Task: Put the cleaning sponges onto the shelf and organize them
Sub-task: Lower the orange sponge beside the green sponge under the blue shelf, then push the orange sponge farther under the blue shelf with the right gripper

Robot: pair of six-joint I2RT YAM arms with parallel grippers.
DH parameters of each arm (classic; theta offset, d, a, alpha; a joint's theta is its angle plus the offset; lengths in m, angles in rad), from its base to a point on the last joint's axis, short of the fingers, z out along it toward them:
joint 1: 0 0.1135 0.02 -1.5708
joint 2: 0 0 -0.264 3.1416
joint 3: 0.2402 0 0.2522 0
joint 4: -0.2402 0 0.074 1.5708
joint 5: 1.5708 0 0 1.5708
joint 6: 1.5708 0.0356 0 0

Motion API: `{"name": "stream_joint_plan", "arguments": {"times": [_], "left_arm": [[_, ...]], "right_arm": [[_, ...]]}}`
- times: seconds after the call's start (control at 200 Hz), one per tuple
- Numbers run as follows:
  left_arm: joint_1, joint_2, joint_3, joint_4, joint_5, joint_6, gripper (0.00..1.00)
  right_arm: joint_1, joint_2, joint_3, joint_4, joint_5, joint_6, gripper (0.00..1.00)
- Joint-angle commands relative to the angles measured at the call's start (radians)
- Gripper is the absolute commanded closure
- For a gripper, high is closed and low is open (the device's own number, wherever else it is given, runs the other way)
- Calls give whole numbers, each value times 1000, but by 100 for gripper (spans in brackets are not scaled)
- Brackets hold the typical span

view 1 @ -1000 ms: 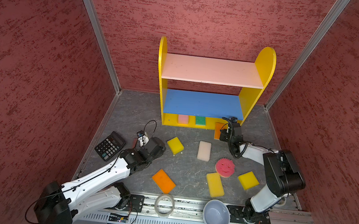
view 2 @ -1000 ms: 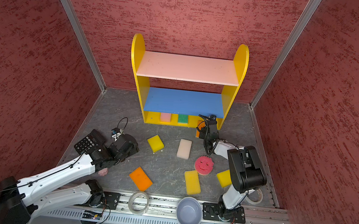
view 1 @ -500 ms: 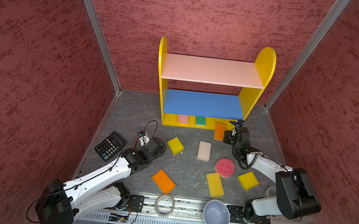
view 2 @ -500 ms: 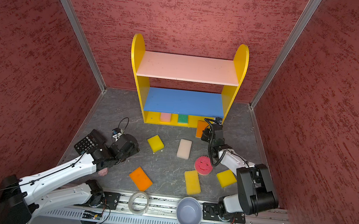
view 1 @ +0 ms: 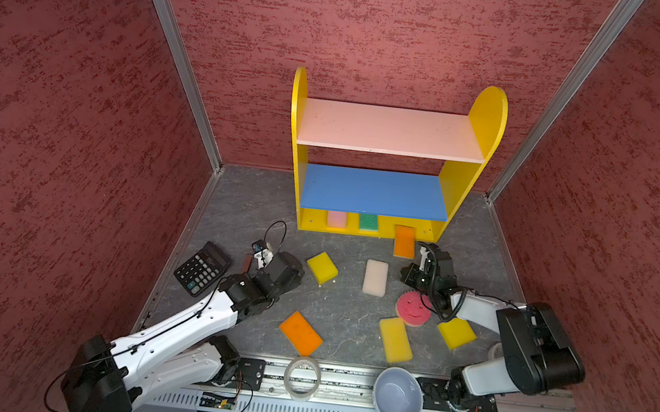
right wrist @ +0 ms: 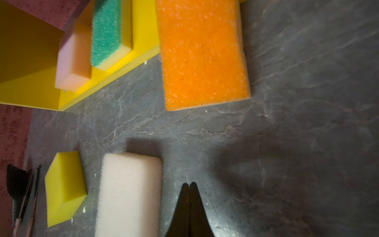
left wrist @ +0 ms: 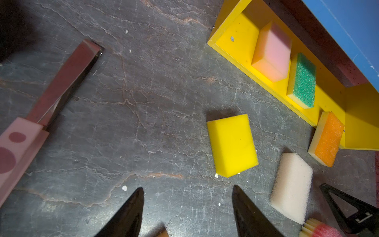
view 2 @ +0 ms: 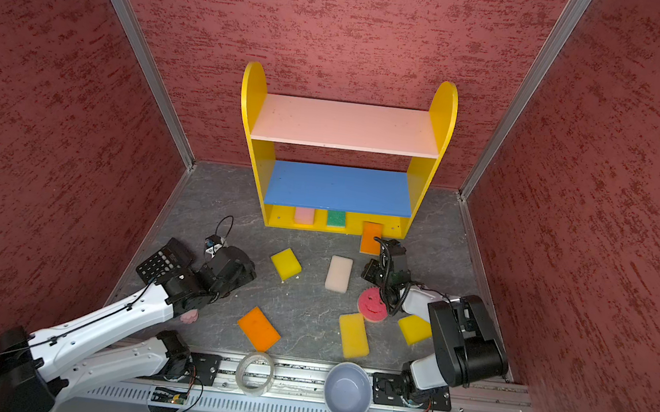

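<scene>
The shelf [view 1: 489, 119] stands at the back of the table [view 1: 244, 214]. On its yellow base lie a pink sponge [view 1: 336, 218] and a green sponge [view 1: 368, 222], side by side with a gap between them. An orange sponge [view 1: 404, 242] lies at the base's front edge, toward the right side panel. Its far end seems to ride up on the lip, though the angle makes that hard to be sure of. The right gripper [right wrist: 189, 184] is just in front of that sponge and clear of it, its jaws pressed fully together with nothing between them. The left gripper [left wrist: 187, 189] hangs low over the table, jaws spread fairly wide and empty, with a small yellow sponge [left wrist: 232, 144] just ahead of it. A white sponge [view 1: 375, 277] lies between that yellow one and the right gripper. Nearer the front are a round smiley sponge [view 1: 412, 309], a long yellow sponge [view 1: 395, 340], a third yellow sponge [view 1: 456, 333] beside the right arm, and a second orange sponge [view 1: 300, 333]. A calculator [view 1: 202, 268] sits left of the left arm. A tape roll [view 1: 301, 378] and a bowl [view 1: 398, 396] rest on the front rail.
</scene>
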Motion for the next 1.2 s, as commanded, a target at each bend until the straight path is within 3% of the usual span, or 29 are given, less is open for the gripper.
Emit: {"name": "stream_joint_plan", "arguments": {"times": [0.0,0.24,0.671,1.047,1.197], "left_arm": [[10,-12,7,2,2,6,32],[13,-36,3,-25,-15,4,32],[17,7,13,-14,-9,2,32],[23,34,26,-14,-6,7,32],[25,45,29,-14,0,7,32]], "right_arm": [[-11,59,42,45,-4,23,100],[-42,156,64,113,55,31,100],[-84,247,163,173,46,29,100],[-109,334,186,326,45,84,100],[-114,362,187,397,-9,102,100]]}}
